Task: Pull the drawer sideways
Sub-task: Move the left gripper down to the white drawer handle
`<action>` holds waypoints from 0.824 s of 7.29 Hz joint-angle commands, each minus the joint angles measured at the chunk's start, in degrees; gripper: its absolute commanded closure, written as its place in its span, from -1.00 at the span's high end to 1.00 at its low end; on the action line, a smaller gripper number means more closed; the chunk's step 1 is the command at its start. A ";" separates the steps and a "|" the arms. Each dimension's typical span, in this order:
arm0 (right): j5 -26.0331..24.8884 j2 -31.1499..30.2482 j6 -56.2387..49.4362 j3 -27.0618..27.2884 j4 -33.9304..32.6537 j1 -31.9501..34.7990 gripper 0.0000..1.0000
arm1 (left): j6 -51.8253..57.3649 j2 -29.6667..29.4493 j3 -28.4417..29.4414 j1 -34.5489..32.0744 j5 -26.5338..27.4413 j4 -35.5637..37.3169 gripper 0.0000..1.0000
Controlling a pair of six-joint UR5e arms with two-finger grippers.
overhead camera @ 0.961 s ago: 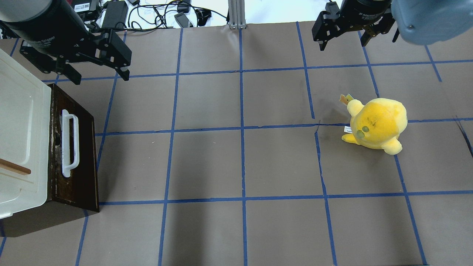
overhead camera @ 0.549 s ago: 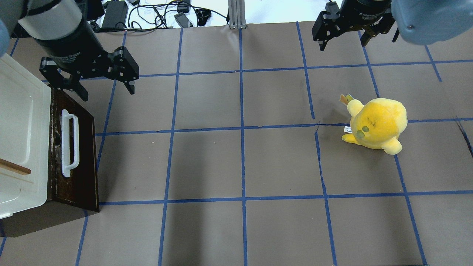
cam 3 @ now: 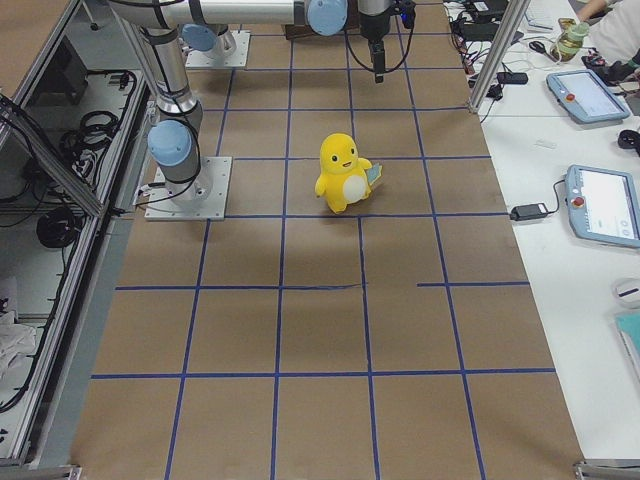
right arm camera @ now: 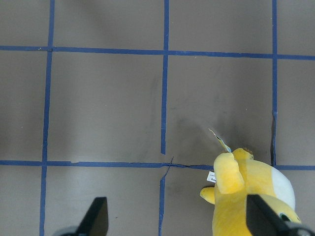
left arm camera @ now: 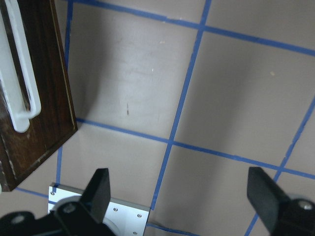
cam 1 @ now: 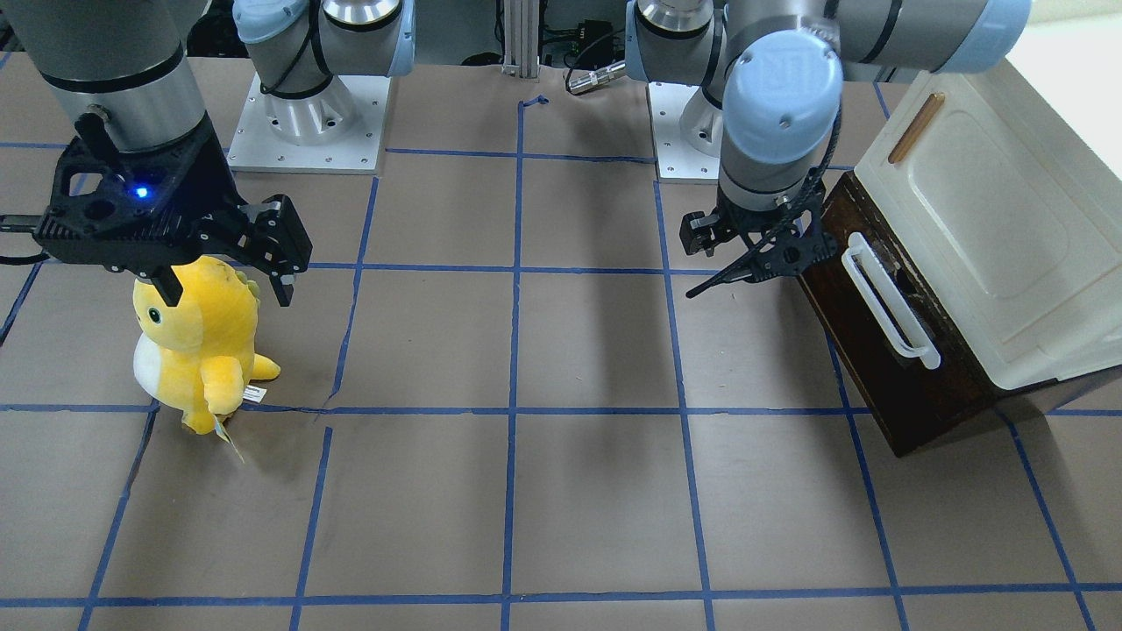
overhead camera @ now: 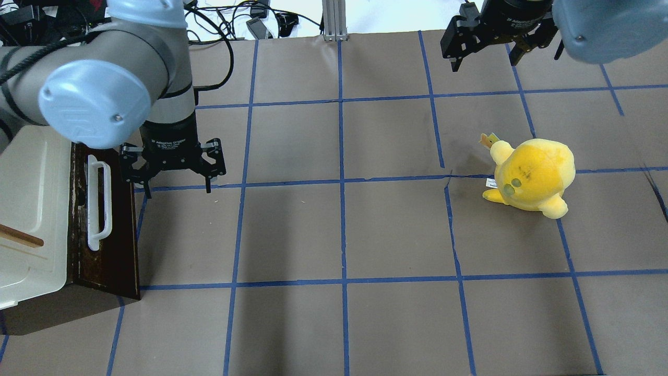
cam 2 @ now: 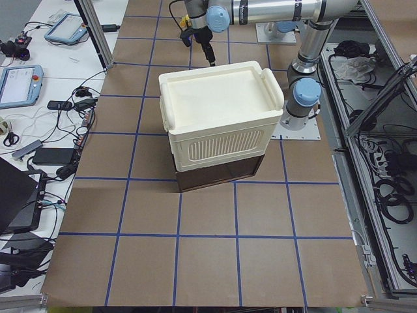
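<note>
Brown drawer (overhead camera: 117, 235) sits at surface's (overhead camera: 396, 230) left end under white cabinet (overhead camera: 36, 209), bar handle (overhead camera: 99, 206) facing inward. L gripper (overhead camera: 177, 189) hovers just beside drawer's front, jaws released, not touching. R gripper (overhead camera: 482, 61) up high w/ jaws spread, apart from plush (overhead camera: 532, 177).

**Two robot arms, both grippers spread wide**

Seen from overhead, the left arm (overhead camera: 99, 96) enters at the upper left with its wrist pointing down at a slight tilt. The left gripper (overhead camera: 178, 189) hangs at centre left, fingers wide apart and empty. The right arm (overhead camera: 600, 28) fills the upper right corner. The right gripper (overhead camera: 484, 62) also points down, fingers parted and empty.
</note>
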 commanded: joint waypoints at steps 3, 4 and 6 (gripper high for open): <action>0.08 0.00 0.00 0.00 0.00 0.00 1.00 | -5.80 -11.50 -2.52 -5.71 26.43 -7.41 1.00; -0.01 0.00 0.00 0.00 0.00 0.00 1.00 | -7.39 -13.62 -2.96 -5.71 32.58 -10.48 1.00; 0.08 0.00 0.00 0.00 0.00 0.00 1.00 | -13.80 -18.45 -4.36 -4.84 40.96 -13.41 1.00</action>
